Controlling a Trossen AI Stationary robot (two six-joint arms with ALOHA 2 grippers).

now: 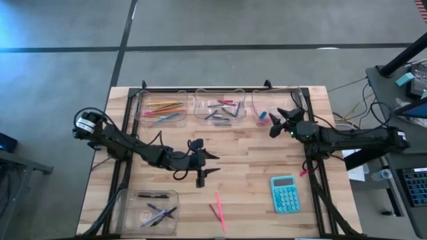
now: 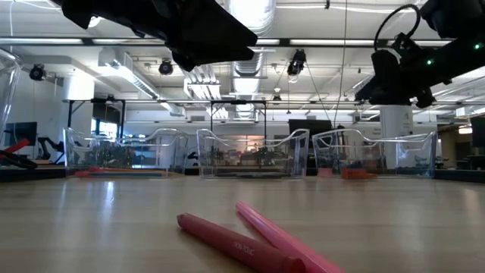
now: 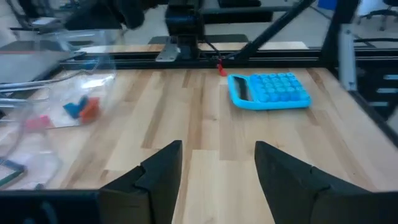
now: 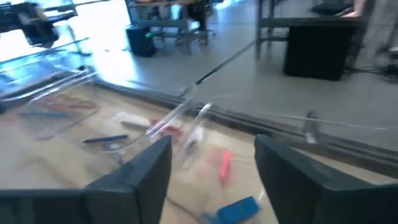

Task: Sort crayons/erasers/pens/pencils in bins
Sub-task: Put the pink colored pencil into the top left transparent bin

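Note:
A pink pencil and a red crayon (image 1: pixel 218 212) lie loose on the table near its front edge, also close up in the low view (image 2: pixel 250 239). Along the far edge stand three clear bins: pencils (image 1: pixel 162 109), crayons (image 1: pixel 220 110), and blue and pink erasers (image 1: pixel 264 117). A fourth bin with pens (image 1: pixel 152 210) stands at the near left. My left gripper (image 1: pixel 212 165) hovers open over the middle of the table, nothing between its fingers (image 3: pixel 163 171). My right gripper (image 1: pixel 274 124) stands open at the eraser bin (image 4: pixel 205 124), above the blue eraser (image 4: pixel 236 208) and the pink eraser (image 4: pixel 225 167).
A teal calculator (image 1: pixel 285 193) lies at the near right, also in the left wrist view (image 3: pixel 268 90). Black frame rails run along the table's sides and far edge. Bare wood lies between the far bins and the loose pencil and crayon.

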